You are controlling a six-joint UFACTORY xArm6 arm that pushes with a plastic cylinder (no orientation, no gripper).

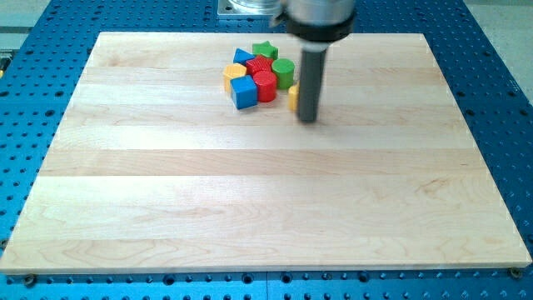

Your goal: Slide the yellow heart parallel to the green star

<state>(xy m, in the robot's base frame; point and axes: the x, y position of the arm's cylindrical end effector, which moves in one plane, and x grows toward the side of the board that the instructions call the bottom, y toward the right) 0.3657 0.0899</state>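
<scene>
The green star [265,49] lies at the top of a tight cluster of blocks near the view's top centre. A yellow block [234,73], which looks like a hexagon, sits at the cluster's left edge, between a blue block [242,57] and a blue cube [244,93]. A second yellow block [293,97] lies at the cluster's lower right, half hidden behind my rod, and its shape cannot be made out. My tip [308,119] rests on the board just right of and below this second yellow block, touching or nearly touching it.
Two red blocks [260,67] [265,85] and a green cylinder [283,72] fill the cluster's middle and right. The wooden board [266,200] lies on a blue perforated table [25,50]. The arm's body hangs over the board's top edge.
</scene>
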